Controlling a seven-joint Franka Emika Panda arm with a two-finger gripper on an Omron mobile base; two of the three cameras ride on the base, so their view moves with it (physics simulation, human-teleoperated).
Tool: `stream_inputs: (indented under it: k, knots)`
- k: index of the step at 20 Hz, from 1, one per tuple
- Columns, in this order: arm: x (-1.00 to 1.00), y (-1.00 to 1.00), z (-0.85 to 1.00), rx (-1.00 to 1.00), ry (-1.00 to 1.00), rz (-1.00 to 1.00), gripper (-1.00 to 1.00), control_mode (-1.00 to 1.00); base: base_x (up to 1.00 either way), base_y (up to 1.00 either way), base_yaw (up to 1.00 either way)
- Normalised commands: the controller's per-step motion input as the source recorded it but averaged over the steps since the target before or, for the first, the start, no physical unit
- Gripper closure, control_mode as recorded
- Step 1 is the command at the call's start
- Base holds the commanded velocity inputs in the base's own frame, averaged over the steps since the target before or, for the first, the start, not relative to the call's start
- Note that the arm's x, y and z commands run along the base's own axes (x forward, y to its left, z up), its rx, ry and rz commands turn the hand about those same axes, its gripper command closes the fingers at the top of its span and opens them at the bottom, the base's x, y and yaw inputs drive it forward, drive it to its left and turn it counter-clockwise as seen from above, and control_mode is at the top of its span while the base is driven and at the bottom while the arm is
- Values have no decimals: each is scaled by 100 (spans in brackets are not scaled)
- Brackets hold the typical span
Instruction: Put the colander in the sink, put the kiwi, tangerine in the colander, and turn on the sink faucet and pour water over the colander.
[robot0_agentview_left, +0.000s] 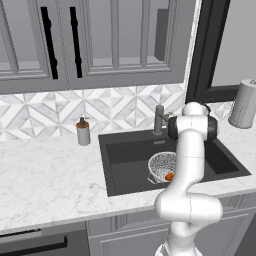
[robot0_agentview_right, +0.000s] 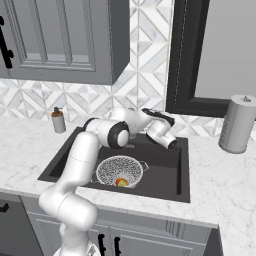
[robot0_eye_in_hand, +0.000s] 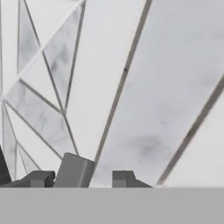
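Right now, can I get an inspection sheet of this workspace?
Surface: white marble counter, no spills seen.
Job's things: colander sits in the sink with the tangerine inside; sink faucet behind it, no water seen.
Clutter: soap pump, paper towel roll.
Grippers: gripper faces the backsplash, a grey piece between its tips; grip unclear.
Cables: nothing seen.
Surroundings: grey cabinets, tiled backsplash.

One colander (robot0_agentview_right: 119, 170) in one sink (robot0_agentview_right: 165, 172); one fruit seen inside it: one tangerine (robot0_agentview_left: 169, 176). One sink faucet (robot0_agentview_left: 159, 120), one soap pump bottle (robot0_agentview_left: 83, 132), one grey canister (robot0_agentview_right: 236, 124) beside the sink.
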Motion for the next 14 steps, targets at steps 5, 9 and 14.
stream_inputs:
  k: [5, 9, 14]
  knots:
    - [13, -83, -47, 0, 0, 0, 100, -100, 0, 0, 0]
    - [13, -83, -46, 0, 0, -1, 100, -100, 0, 0, 0]
    - [14, -76, -45, 0, 0, -2, 100, -100, 0, 0, 0]
